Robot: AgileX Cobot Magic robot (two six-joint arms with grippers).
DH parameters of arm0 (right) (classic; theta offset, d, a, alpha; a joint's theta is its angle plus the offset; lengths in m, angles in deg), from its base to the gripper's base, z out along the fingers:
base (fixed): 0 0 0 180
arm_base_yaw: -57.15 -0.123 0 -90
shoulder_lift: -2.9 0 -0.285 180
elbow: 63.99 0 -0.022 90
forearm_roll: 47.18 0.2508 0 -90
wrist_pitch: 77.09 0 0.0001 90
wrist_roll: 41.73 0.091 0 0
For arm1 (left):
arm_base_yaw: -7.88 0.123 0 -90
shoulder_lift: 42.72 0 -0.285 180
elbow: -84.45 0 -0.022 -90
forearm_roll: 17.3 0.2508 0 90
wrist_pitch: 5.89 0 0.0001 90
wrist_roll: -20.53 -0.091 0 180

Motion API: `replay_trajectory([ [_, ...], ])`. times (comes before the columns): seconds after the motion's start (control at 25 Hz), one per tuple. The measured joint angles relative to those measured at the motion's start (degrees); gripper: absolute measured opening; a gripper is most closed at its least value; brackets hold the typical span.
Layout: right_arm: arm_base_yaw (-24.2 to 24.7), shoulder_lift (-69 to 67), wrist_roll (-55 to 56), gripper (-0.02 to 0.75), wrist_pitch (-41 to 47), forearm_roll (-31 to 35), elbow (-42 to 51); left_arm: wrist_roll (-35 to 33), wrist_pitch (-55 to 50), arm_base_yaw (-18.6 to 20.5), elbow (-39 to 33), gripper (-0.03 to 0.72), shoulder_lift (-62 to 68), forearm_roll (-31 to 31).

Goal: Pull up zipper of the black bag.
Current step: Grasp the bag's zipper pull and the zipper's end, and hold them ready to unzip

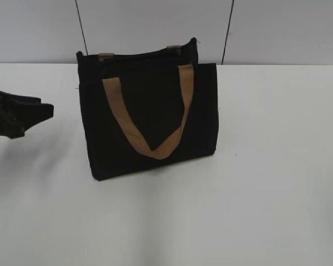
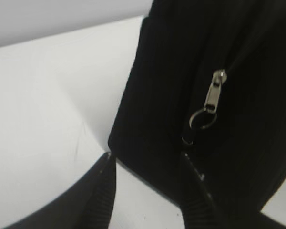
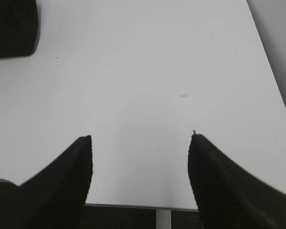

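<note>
While the boxy black fabric bag (image 1: pixel 150 111) with tan webbing strap handles (image 1: pixel 150 119) stands upright on the white table (image 1: pixel 266 183), the left gripper (image 1: pixel 47 111) hovers to the bag's left, apart from it, its jaws about half open with nothing between them. From the left wrist, the bag's black zipper with its silvery metal pull tab and ring (image 2: pixel 209 102) hangs just beyond the fingertips (image 2: pixel 105 164). Away from the bag, the right gripper (image 3: pixel 139 138) is likewise parted and empty over bare tabletop.
</note>
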Motion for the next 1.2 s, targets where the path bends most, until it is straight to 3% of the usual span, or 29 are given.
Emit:
replay_trajectory([
  [0.12, 0.00, 0.00, 0.00, 0.482, 0.00, 0.00, 0.00, 0.11, 2.71, 0.32, 3.27, 0.328, 6.41, 7.09],
  [0.24, 0.00, 0.00, 0.00, 0.482, 0.00, 0.00, 0.00, -1.39, 6.46, -0.77, 6.77, 0.328, 12.75, 9.43],
  [0.56, 0.00, 0.00, 0.00, 0.482, 0.00, 0.17, 0.00, -4.65, 10.93, -5.54, 15.17, 0.329, 23.76, 9.39],
  [0.8, 0.00, 0.00, 0.00, 0.482, 0.00, 0.17, 0.00, -10.37, 10.94, -8.06, 16.35, 0.326, 25.86, 2.62],
  [0.88, 0.00, 0.00, 0.00, 0.482, 0.00, 0.17, 0.00, -11.16, 10.88, -8.59, 16.35, 0.295, 26.09, 0.71],
  [1.04, 0.00, 0.00, 0.00, 0.482, 0.00, 0.17, 0.00, -12.03, 10.71, -9.26, 16.35, 0.067, 26.15, -2.76],
  [1.2, 0.00, 0.00, 0.00, 0.482, 0.00, 0.17, 0.00, -12.23, 10.71, -9.26, 16.35, 0.026, 26.15, -3.32],
])
